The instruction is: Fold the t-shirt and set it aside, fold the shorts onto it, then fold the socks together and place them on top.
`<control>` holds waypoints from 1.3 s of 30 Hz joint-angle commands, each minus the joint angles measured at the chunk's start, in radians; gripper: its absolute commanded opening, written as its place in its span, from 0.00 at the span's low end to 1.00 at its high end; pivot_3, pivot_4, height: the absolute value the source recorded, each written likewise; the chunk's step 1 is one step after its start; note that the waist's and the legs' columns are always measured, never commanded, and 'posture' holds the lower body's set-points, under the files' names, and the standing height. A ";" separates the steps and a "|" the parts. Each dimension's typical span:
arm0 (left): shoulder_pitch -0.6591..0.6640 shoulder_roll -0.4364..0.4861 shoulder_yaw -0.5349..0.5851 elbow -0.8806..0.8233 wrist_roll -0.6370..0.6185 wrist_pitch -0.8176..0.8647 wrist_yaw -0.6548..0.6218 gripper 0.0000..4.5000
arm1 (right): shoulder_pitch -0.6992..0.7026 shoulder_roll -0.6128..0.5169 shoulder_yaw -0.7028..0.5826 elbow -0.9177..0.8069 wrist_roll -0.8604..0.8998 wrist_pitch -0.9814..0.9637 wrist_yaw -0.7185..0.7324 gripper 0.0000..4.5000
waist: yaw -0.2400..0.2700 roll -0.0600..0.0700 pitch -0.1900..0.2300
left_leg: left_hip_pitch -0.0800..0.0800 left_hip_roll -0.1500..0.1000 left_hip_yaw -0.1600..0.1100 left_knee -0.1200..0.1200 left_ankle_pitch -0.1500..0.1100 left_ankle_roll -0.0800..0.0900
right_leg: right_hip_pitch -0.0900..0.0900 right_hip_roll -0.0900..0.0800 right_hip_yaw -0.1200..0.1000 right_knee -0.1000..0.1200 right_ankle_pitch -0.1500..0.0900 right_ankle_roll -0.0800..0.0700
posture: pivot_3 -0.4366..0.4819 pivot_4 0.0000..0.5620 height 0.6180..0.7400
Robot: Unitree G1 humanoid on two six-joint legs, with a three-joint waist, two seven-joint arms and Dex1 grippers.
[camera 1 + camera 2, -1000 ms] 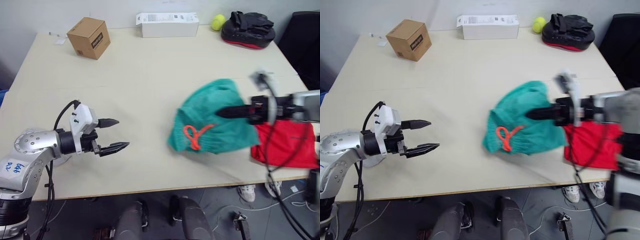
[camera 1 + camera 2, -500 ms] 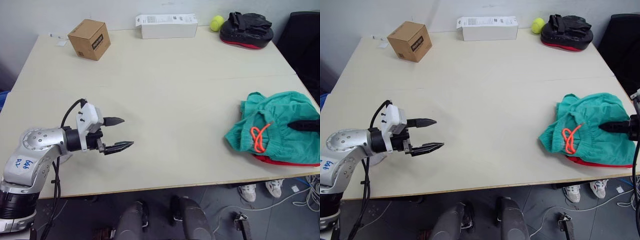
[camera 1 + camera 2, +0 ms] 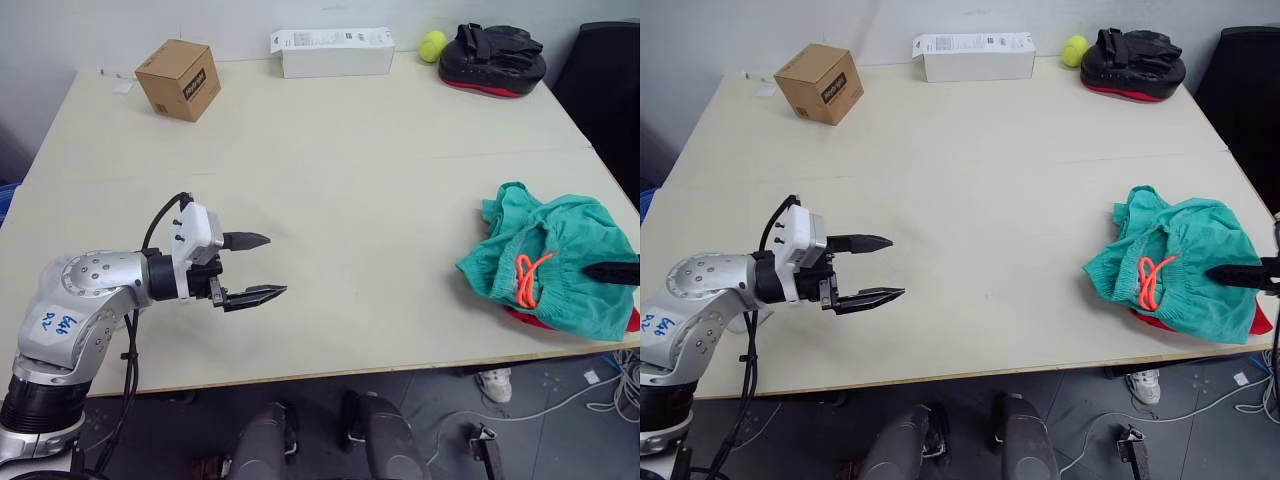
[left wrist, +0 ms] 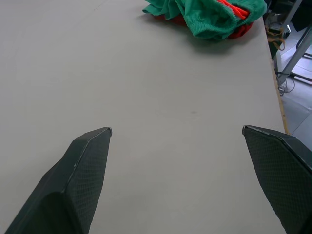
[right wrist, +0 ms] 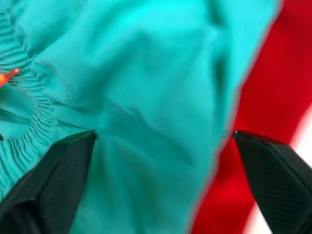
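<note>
The shorts (image 3: pixel 548 268) lie bunched at the right near edge of the worktop (image 3: pixel 330 170), waistband and orange-red drawstring (image 3: pixel 523 281) facing left; they sit on top of the t-shirt (image 3: pixel 1258 322), of which you see just a red sliver under their near and right edges; whether the shirt is neatly folded you cannot tell, it is mostly covered; no socks here to point at. Your right pincer (image 5: pixel 161 141) sits at the right side of the pile, fingers spread wide, hovering just over the teal cloth with red showing beside it, pinching nothing; from the head view its dark tip (image 3: pixel 610 270) lies against the right part of the shorts. Your left pincer (image 3: pixel 262 267) is well apart, near left over bare worktop, fingers spread, empty, pointing right toward the pile. Judged step: shorts are on the shirt but crumpled, so you are mid "fold the shorts onto it"; socks step not yet done. Next move likely calls for flattening or tidying the bunched shorts; bring the right pincer down on a loose edge and lay it over; the left has a long reach across to help; watch the pile, it sits close to the worktop's near right edge and could slide off. Far side: cardboard box (image 3: pixel 179 77), white carton (image 3: pixel 332 51), yellow-green ball (image 3: pixel 433 45), black and red pad (image 3: pixel 498 60), all well clear.
</note>
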 commanded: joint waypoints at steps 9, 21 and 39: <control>0.026 0.035 0.119 -0.100 -0.061 0.053 0.050 1.00 | -0.240 0.247 -0.054 -0.474 0.278 0.051 0.176 0.99 | -0.007 -0.001 0.000 | 0.004 0.003 0.002 0.000 0.000 -0.003 | 0.001 0.003 0.003 0.001 0.000 0.000 | 0.48 0.27 1.00; 0.604 0.054 0.606 -0.197 0.178 0.045 0.162 1.00 | -0.134 0.681 0.064 -1.004 0.443 0.042 0.051 0.99 | 0.008 -0.003 -0.002 | -0.001 0.000 -0.002 0.005 -0.003 0.003 | -0.001 -0.001 0.001 0.005 0.000 -0.001 | 0.48 0.27 1.00; 0.626 0.025 0.465 0.155 0.451 -0.227 0.232 1.00 | -0.077 0.694 0.091 -1.056 0.437 0.023 -0.008 0.99 | 0.012 -0.004 -0.002 | -0.001 0.001 -0.003 0.004 -0.010 0.009 | 0.000 -0.003 0.000 0.001 0.002 -0.002 | 0.48 0.27 1.00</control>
